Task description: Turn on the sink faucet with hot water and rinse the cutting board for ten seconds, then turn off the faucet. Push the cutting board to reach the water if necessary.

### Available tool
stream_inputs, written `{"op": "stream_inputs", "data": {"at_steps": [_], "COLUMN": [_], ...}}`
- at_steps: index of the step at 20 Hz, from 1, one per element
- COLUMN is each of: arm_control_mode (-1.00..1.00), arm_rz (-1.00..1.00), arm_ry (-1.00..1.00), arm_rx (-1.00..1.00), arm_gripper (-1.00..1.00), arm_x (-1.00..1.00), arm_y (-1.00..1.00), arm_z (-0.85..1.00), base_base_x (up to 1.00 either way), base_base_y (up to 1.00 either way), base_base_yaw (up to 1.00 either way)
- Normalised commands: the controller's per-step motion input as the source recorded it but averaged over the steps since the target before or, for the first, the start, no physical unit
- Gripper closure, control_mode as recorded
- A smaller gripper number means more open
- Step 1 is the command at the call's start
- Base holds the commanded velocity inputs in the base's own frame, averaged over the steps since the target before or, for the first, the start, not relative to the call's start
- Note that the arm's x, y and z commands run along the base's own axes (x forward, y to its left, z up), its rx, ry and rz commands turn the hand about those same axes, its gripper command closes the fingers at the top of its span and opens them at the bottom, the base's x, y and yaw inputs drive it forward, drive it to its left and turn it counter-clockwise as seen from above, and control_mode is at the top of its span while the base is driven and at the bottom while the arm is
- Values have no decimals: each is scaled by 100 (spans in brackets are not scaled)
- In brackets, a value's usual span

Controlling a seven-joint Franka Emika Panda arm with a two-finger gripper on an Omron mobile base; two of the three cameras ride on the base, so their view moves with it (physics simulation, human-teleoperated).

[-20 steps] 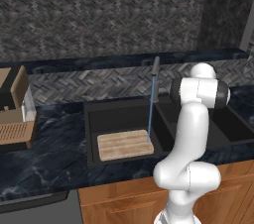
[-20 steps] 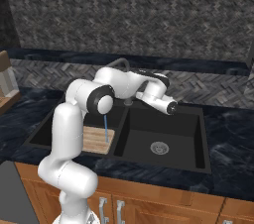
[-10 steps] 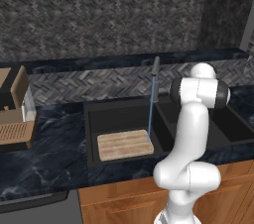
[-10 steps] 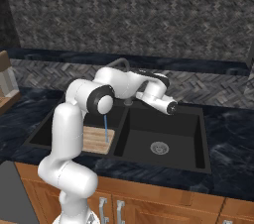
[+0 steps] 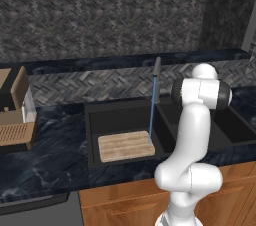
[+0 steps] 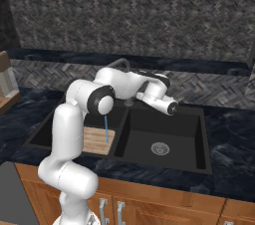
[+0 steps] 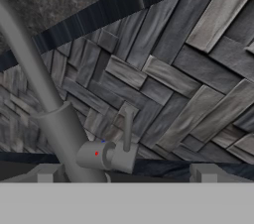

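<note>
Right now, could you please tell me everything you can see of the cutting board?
The cutting board is a light tan wooden slab with rounded corners and striped plank grain. It lies flat on the floor of the left basin of the black sink, near the front wall. The thin blue water from the sink faucet falls onto its right end. Nothing else touches it.

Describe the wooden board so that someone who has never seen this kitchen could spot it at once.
Find the black double sink set in the dark marble counter, under the herringbone tile wall. The cutting board lies flat on the floor of the basin left of the divider, with the thin blue water from the sink faucet landing near its right edge. It is the light tan slab with plank stripes, unlike the brown appliance on the counter.
</note>
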Motion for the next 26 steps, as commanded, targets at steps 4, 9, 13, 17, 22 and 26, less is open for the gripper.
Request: {"op": "stream_inputs", "data": {"at_steps": [4,9,13,17,22,26], "arm_control_mode": [-100,-100,-100,-100,-100,-100], "arm_rz": [0,0,0,0,0,0], "arm_ry": [0,0,0,0,0,0], "arm_rx": [0,0,0,0,0,0], "arm_gripper": [-100,-100,-100,-100,-100,-100], "arm_x": [0,0,0,0,0,0], "arm_y": [0,0,0,0,0,0], "arm_z": [0,0,0,0,0,0], "base_base_x": [0,0,0,0,0,0], "base_base_y": [0,0,0,0,0,0], "base_base_yaw": [0,0,0,0,0,0]}}
